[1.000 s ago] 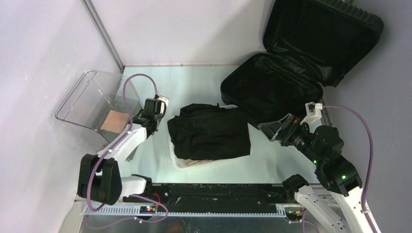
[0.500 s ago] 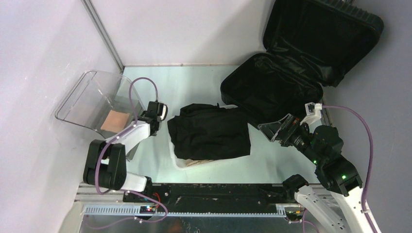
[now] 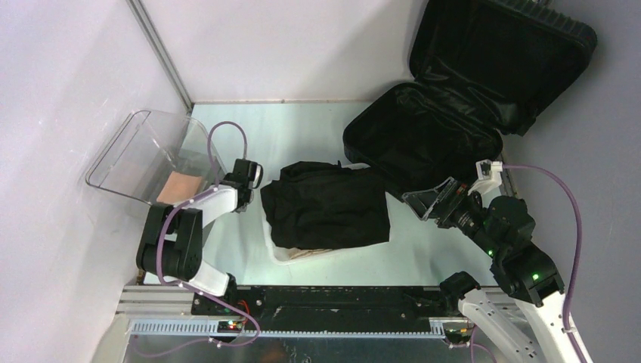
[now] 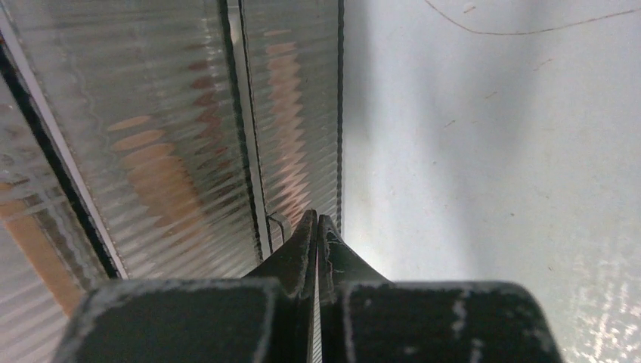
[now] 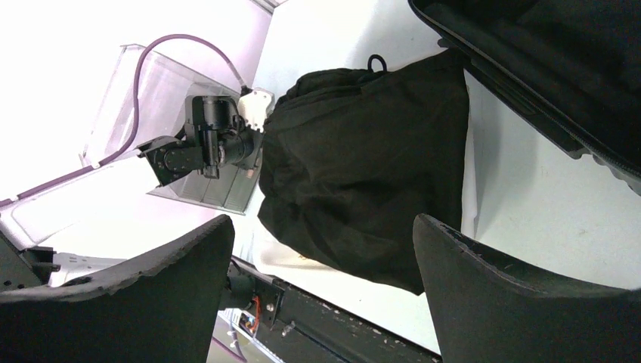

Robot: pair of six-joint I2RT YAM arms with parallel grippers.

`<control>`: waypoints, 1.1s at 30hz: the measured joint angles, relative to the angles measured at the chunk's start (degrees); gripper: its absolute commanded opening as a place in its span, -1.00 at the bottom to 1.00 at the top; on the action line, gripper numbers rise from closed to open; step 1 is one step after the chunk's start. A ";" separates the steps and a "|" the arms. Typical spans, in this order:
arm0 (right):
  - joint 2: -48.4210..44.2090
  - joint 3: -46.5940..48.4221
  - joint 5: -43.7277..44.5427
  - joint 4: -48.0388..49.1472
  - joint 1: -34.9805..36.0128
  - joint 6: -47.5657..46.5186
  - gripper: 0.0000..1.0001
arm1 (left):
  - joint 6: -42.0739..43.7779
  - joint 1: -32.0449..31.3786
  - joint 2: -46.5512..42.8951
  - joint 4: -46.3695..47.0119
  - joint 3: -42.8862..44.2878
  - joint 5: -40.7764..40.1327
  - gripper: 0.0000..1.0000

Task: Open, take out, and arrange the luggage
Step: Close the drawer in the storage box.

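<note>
Top view: luggage (image 3: 423, 140) lies lid-up at far right of bench (image 3: 302, 132), apparently emptied; garment (image 3: 329, 204) on basket (image 3: 281, 255), centre. Left tool (image 4: 316, 227) closed, holding nothing; right tool (image 3: 427, 198) spread wide, holding nothing. Arranging judged outstanding

The white-and-black left arm (image 3: 198, 208) is folded low and reaches forward. Its black two-finger left hand (image 4: 317, 221) is angled downward, with the fingertips pressed fully together. The white-and-black right arm (image 3: 521, 265) is stretched forward and to the left. Its black right hand (image 3: 425, 203) is held with the fingers (image 5: 151, 287) spread wide apart.
</note>
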 measured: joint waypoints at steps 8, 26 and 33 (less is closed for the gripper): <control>-0.98 0.00 0.48 -0.02 -0.04 -0.15 0.82 | 1.05 0.04 1.84 1.57 0.00 -2.84 -1.00; -1.75 0.00 2.16 -0.83 -0.15 -2.19 0.79 | 1.70 -2.49 -4.50 0.55 2.14 -1.99 -0.99; -0.48 0.00 2.56 -1.84 -0.15 -4.28 0.79 | -1.64 -4.74 -16.65 -5.79 9.84 4.87 -0.74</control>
